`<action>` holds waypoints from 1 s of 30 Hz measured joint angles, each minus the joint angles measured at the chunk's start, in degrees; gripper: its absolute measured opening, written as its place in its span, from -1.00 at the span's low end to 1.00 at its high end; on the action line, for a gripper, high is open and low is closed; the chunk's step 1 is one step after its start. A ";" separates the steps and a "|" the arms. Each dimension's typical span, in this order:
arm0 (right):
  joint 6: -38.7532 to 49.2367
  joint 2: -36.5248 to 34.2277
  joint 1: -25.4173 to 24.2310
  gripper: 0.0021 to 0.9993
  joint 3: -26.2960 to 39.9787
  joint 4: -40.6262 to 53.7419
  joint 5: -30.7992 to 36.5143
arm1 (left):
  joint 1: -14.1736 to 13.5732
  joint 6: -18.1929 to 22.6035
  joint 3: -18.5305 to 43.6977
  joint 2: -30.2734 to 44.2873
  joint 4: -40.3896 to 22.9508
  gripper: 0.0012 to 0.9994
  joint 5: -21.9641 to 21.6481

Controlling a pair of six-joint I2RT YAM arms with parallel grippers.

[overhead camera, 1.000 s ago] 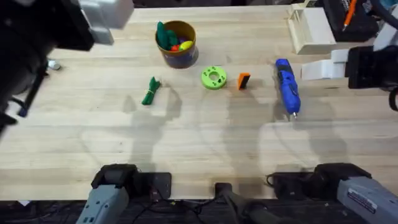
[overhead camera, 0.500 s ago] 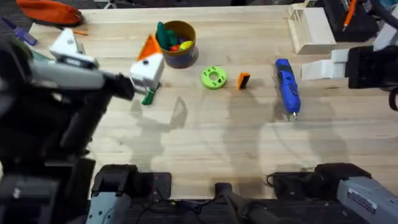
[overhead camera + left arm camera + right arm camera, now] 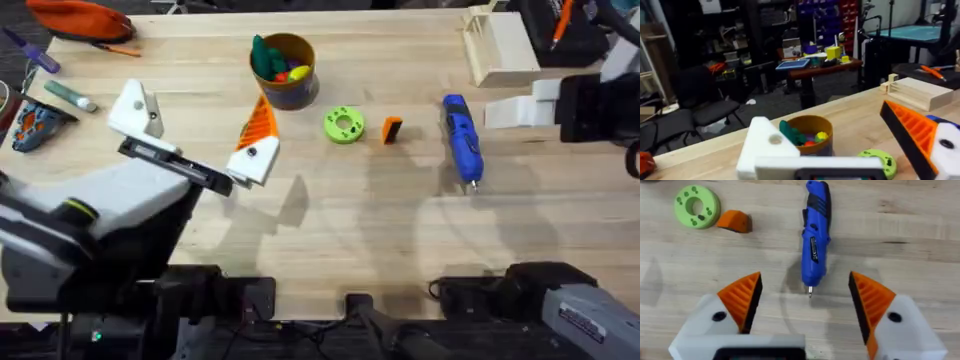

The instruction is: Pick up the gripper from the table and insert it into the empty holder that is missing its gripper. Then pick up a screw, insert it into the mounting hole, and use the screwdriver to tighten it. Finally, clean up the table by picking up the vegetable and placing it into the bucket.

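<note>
My left gripper (image 3: 196, 95) is open above the table's left half. One finger is a bare white holder (image 3: 135, 105) (image 3: 767, 145); the other carries an orange ribbed pad (image 3: 258, 125) and hides the vegetable. Just beyond stands the bucket (image 3: 285, 70) (image 3: 807, 135) with toys inside. The small orange gripper block (image 3: 391, 130) (image 3: 735, 221) lies between a lime-green ring (image 3: 343, 125) (image 3: 697, 206) and the blue screwdriver (image 3: 462, 140) (image 3: 812, 235). My right gripper (image 3: 805, 275) hangs open over the screwdriver's tip, holding nothing. I cannot make out a screw.
A pale wooden tray (image 3: 500, 45) (image 3: 917, 92) sits at the back right. An orange pouch (image 3: 80, 18), a marker (image 3: 70, 95) and small tools (image 3: 35, 125) lie along the far left. The front half of the table is bare wood.
The left arm has swung down and rightward from close under the camera. Its padded finger now covers the spot where the vegetable lay. The right arm has not moved.
</note>
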State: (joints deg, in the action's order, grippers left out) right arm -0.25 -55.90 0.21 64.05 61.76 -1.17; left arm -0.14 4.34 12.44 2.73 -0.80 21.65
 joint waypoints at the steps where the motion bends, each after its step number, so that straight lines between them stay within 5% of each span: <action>1: 0.00 0.00 0.00 0.99 0.00 0.02 0.00 | 0.00 0.00 -0.60 -0.96 0.01 0.97 0.35; 13: 0.00 0.02 0.00 0.99 0.00 0.00 0.00 | 0.00 0.00 -1.70 -2.41 5.81 0.97 5.55; 30: 0.01 0.02 0.00 0.99 0.00 0.00 0.00 | -0.75 -6.27 -9.13 -2.42 11.14 0.97 22.24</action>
State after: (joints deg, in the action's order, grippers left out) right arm -0.24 -55.88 0.21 64.05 61.76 -1.17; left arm -0.89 -1.93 3.31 0.31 10.34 43.89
